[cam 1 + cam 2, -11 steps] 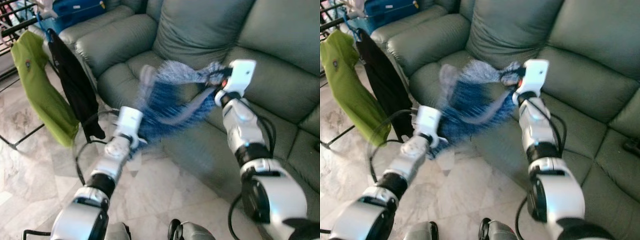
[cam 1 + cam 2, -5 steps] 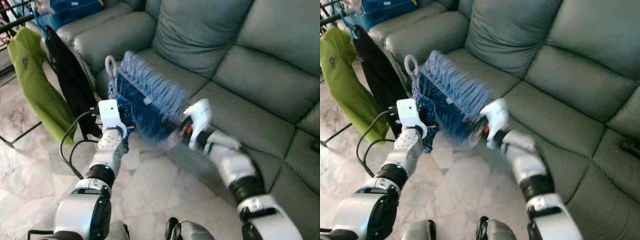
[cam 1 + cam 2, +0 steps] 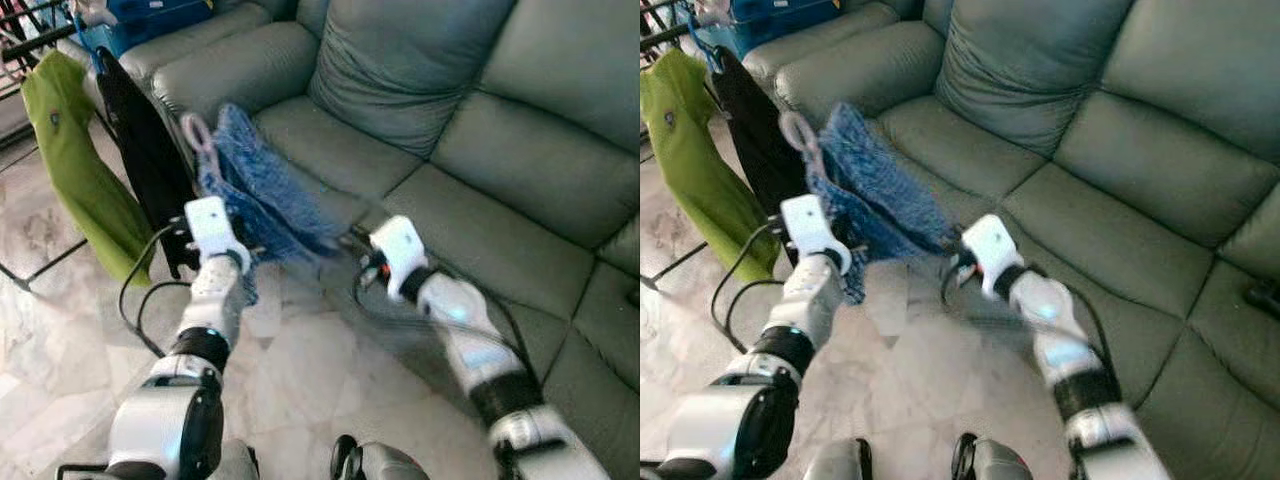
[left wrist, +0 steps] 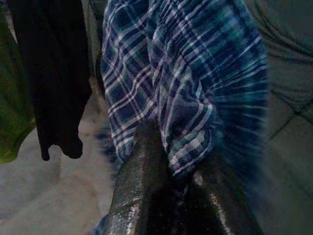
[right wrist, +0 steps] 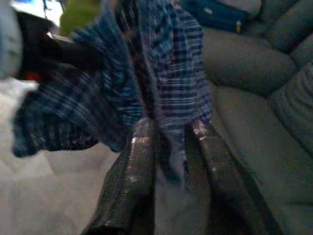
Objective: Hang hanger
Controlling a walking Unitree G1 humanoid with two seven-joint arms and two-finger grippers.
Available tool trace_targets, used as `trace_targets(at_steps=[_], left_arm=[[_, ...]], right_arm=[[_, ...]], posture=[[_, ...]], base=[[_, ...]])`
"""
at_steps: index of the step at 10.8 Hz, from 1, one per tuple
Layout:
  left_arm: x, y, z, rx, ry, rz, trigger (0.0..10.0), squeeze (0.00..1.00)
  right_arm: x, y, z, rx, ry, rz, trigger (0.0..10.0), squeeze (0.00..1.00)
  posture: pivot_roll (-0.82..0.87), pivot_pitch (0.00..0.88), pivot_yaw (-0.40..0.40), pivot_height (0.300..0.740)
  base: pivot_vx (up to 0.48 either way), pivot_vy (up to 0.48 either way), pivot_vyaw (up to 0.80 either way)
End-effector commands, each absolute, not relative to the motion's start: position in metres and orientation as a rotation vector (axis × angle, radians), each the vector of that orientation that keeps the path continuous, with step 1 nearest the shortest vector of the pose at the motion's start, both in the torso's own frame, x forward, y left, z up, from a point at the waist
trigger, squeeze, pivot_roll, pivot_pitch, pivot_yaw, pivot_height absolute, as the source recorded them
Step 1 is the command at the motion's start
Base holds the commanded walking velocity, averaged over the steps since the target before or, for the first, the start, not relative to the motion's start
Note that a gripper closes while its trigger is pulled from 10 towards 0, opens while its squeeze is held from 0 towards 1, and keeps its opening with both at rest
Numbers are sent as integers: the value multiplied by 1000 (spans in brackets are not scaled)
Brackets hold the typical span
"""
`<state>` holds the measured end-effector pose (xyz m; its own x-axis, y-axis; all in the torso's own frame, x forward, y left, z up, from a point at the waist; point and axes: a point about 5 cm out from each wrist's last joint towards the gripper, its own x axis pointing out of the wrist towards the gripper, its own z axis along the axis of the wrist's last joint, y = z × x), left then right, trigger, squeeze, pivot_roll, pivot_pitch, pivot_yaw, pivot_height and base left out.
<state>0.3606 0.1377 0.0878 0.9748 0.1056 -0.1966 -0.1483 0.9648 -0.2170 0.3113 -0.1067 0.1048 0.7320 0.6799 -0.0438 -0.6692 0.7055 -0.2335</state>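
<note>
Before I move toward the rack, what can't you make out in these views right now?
- Hanger hook: motion-blurred in the head views; its frame is hidden inside the plaid shirt.
- Right gripper: motion blurs the fingertips in the head views.
- Drying rack: cut off by the frame edge.

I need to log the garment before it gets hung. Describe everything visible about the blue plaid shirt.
The shirt is soft woven cloth in blue plaid with white and dark lines. It sits on a hanger whose pale hook sticks up at its top end. Bunched and creased, it is held in the air in front of the sofa, tilted, near the black garment. The left gripper pinches a fold of it, and the right gripper clamps another part. The image is motion-blurred.
</note>
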Motion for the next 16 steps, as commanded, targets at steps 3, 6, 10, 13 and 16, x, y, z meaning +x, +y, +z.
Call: trace_targets(at_steps=[3,6,10,13,16], left_arm=[[371,142,112,-235,67,67,10000,0],[369,159,125,-30,-25,-144,10000,0],[337,207,90,241,184,-453,10000,0],[303,196,72,348,258,-838,10000,0],[283,172,71,372,271,-1115,10000,0]], right_arm=[[278,-111,84,-193,52,966,10000,1000],[276,-134,100,-228,23,995,10000,1000],[263,-172,113,-381,213,1172,10000,1000],[267,-201,115,-553,342,1193,10000,1000],[285,-210,137,-681,313,1221,10000,1000]], posture=[[-61,166,-35,740],[-70,191,-15,740],[-78,225,-10,740],[-70,234,-20,740],[-72,231,-29,740]], base=[[0,0,0],[0,0,0],[0,0,0],[0,0,0],[0,0,0]])
